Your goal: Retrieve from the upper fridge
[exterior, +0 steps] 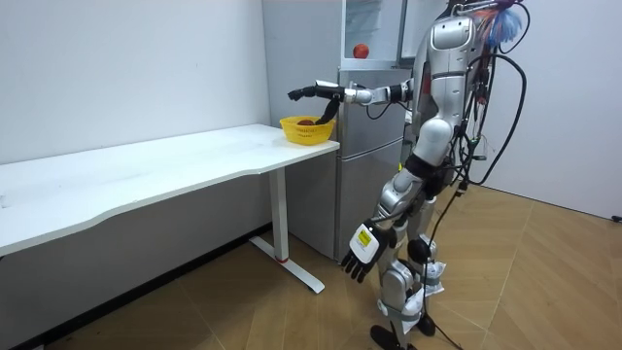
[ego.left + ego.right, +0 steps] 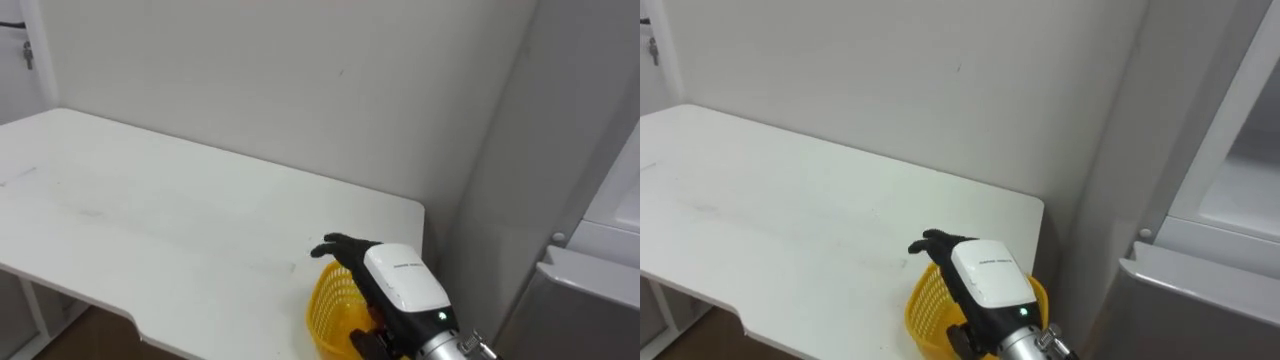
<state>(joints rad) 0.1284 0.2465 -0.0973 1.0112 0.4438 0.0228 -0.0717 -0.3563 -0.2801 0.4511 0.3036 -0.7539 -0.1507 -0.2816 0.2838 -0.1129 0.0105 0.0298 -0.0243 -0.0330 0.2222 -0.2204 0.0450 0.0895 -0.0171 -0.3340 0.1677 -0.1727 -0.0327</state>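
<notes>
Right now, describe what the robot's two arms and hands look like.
The right hand has slim black fingers and a glossy white rounded cover on its back, with faint grey print and a small green light. Behind it is a silver metal wrist. The left hand matches, with black fingers and a white back panel. Both arms are silver-grey segments with dark joints.

Long white table [image 1: 146, 175] on white legs [image 1: 279, 219], its back edge along a plain pale wall [image 1: 117, 68]. Just beside the table's end at the room view's right stands a grey fridge [image 1: 367, 175]. Under and before the table lies a wooden floor [image 1: 544, 282] of herringbone boards. Light is even.
</notes>
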